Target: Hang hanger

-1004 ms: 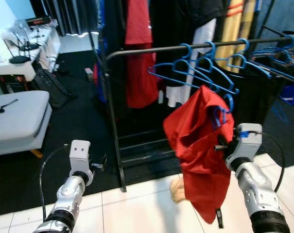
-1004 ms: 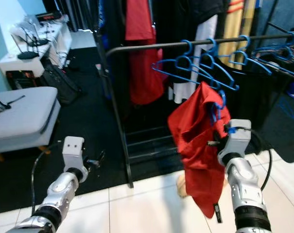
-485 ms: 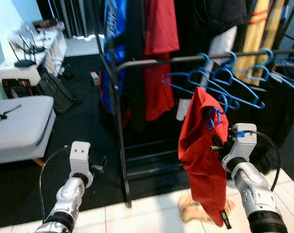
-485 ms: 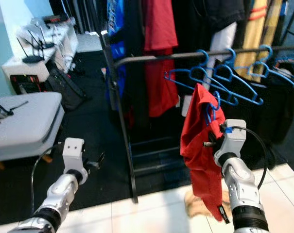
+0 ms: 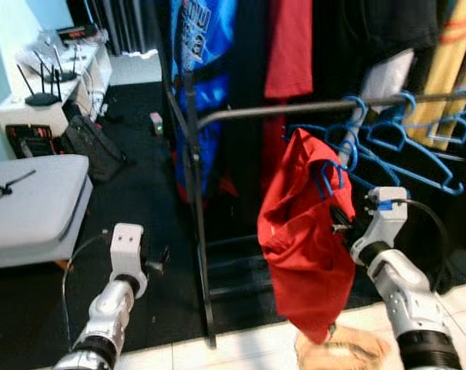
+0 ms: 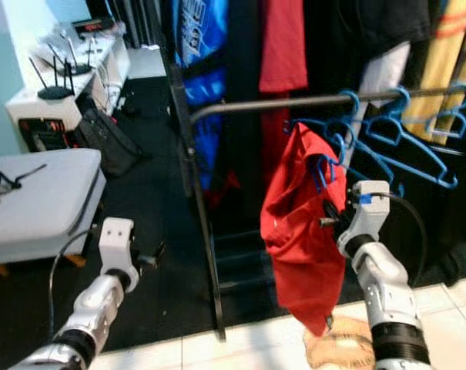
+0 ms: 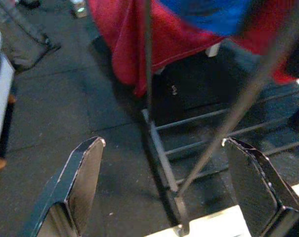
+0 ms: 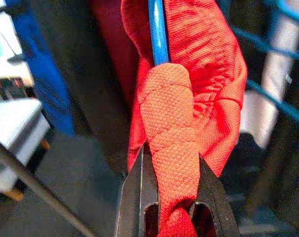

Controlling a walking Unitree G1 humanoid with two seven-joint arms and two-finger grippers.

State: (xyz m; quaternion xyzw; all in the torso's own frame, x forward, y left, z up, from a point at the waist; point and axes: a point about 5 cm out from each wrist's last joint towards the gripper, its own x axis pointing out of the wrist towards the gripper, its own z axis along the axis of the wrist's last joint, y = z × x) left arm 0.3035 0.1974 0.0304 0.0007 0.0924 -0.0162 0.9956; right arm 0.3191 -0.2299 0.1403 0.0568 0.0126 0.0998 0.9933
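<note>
Two grippers in view, right gripper (image 5: 339,223) clenched on red shirt (image 5: 302,239) draped over blue hanger (image 5: 325,174), held just below black rail (image 5: 294,111), left gripper (image 7: 164,182) released, low near rack foot (image 7: 178,217).

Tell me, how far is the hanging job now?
Done: the red mesh shirt is on its blue plastic hanger. In hand: the right gripper pinches shirt and hanger below the black metal rail. Left: hooking it over the rail. The left gripper is open.
</note>
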